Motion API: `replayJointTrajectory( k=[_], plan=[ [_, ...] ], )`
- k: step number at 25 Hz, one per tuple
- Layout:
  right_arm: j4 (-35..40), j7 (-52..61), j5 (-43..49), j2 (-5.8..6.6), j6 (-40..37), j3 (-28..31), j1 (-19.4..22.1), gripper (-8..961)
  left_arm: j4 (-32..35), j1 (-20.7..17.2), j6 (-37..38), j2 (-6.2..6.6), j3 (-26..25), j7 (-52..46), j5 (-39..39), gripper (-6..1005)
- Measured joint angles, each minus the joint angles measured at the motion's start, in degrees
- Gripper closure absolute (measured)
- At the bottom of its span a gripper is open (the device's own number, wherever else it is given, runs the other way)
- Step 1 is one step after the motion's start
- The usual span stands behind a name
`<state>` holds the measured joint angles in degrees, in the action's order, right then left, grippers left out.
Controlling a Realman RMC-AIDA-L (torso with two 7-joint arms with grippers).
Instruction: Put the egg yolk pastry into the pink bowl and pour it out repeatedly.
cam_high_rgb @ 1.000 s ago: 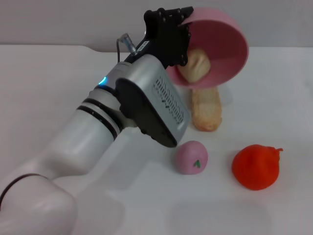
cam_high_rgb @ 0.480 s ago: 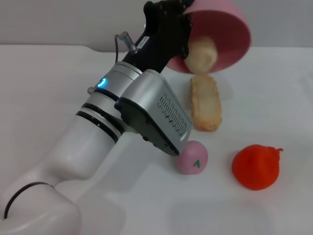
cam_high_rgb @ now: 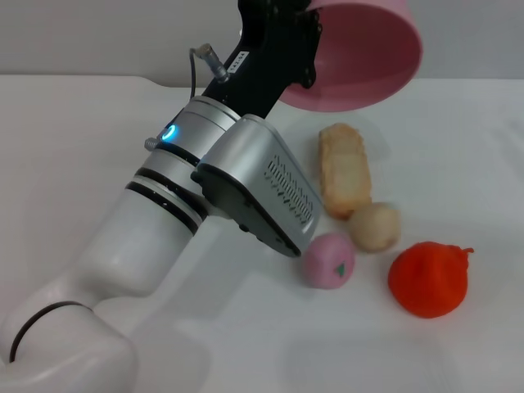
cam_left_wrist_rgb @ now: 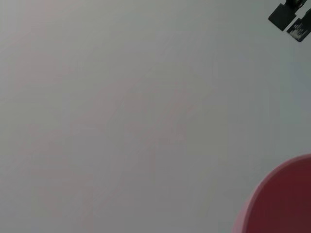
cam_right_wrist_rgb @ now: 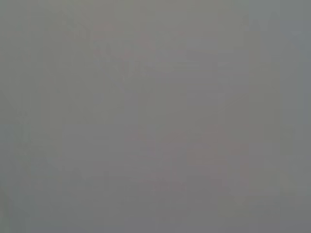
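Left arm's fingers (cam_high_rgb: 304, 20) are clamped on the rim of the pink bowl (cam_high_rgb: 360, 57), held tipped above the white counter (cam_high_rgb: 82, 139). Oblong bread (cam_high_rgb: 344, 168) lies below it. Orange lumpy item (cam_high_rgb: 428, 278) sits nearby. Egg yolk pastry (cam_high_rgb: 375, 226) rests on the counter, touching the bread's near end, beside the pink ball (cam_high_rgb: 330, 260). Right fingers not visible.

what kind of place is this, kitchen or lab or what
Probably a robot test bench, not a kitchen: a bare white table against a plain wall, toy-like food such as the long bread and orange fruit, and the left gripper tipping a pink bowl above them.
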<state>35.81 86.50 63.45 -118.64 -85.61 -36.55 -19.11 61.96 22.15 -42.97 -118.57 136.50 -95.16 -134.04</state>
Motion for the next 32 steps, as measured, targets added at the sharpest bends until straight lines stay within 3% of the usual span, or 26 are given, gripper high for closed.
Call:
replayJointTrajectory(
  k=[5,8,15,20,21,25,28,32],
  plan=[
    [-0.8,-0.1,0.0,-0.01,-0.1,-0.3,-0.6,399,0.1,0.0,0.7,-0.01,-0.7,-1.1,0.4,956],
    [-0.9,-0.1,0.1,0.04,-0.4,-0.6,-1.0,399,1.4,0.2,5.1,-0.02,-2.7,-3.7,2.1,956],
    [-0.5,-2.9,0.6,0.13,-1.9,-3.9,-1.4,399,7.8,2.7,33.7,0.08,-17.6,-7.4,13.6,955],
    [1.2,-8.3,1.4,0.14,-8.2,-6.4,-1.3,399,6.4,8.3,58.1,0.24,-33.8,-12.5,21.9,955],
    [1.7,-9.2,1.6,0.1,-10.1,-6.7,-1.3,399,2.0,13.0,69.0,0.48,-41.7,-17.4,21.6,955],
    [5.7,-12.4,2.1,0.11,-17.9,-8.9,-1.2,399,-2.3,17.1,75.6,0.68,-47.4,-21.0,19.8,956],
    [14.7,-11.1,4.8,0.12,-21.1,-11.7,-0.6,399,-6.9,22.8,84.4,0.78,-55.0,-29.9,10.3,956],
    [30.0,-2.0,14.3,-0.02,-22.1,-13.4,-0.8,399,-6.7,25.0,89.5,0.9,-57.6,-38.2,1.3,955]
  ],
)
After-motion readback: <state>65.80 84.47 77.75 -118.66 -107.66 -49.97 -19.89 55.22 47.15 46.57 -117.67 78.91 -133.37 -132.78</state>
